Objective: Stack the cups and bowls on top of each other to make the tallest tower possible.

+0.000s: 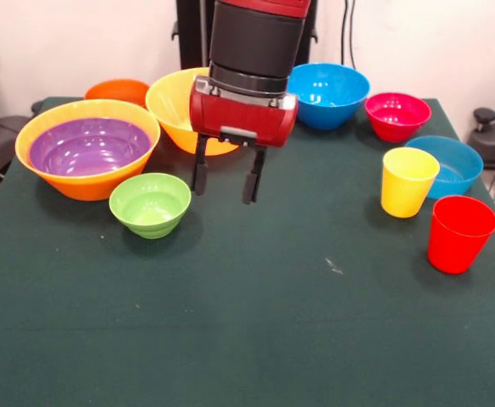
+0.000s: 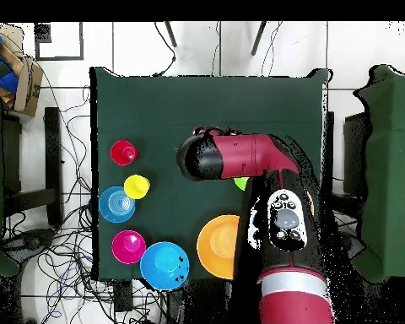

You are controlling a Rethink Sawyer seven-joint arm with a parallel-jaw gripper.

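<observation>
Front view. The gripper (image 1: pixel 228 180) hung released and empty above the table (image 1: pixel 256 339), its 2 fingers (image 1: pixel 200 174) parted, just at 3 o'clock of the green bowl (image 1: pixel 150 203). The tower (image 1: pixel 88 147) stood at 9 o'clock: a purple bowl (image 1: pixel 88 144) nested in a large yellow bowl (image 1: pixel 86 182). A second large yellow bowl (image 1: pixel 173 106) sat behind the gripper, the orange bowl (image 1: pixel 118 89) beyond it. At 1 to 3 o'clock lay 2 blue bowls (image 1: pixel 328 93) (image 1: pixel 455 163), the pink bowl (image 1: pixel 397 115), the yellow cup (image 1: pixel 408 181) and the red cup (image 1: pixel 460 233).

Risks, as judged: a straight descent could strike the green bowl's rim and tip or slide it; glossy tapered walls could slip from a 2-finger pinch; the arm could sweep the yellow bowl behind it.

Overhead view. The arm (image 2: pixel 240 156) hid the tower and most of the green bowl. The cups and 3 bowls clustered at 9 o'clock, well apart from the gripper. Long carries would be needed, which raised the chance of a drop.

Surface and room. The table carried a dark green cloth with small specks. Cables (image 2: pixel 67 152) crossed a pale tiled floor.
</observation>
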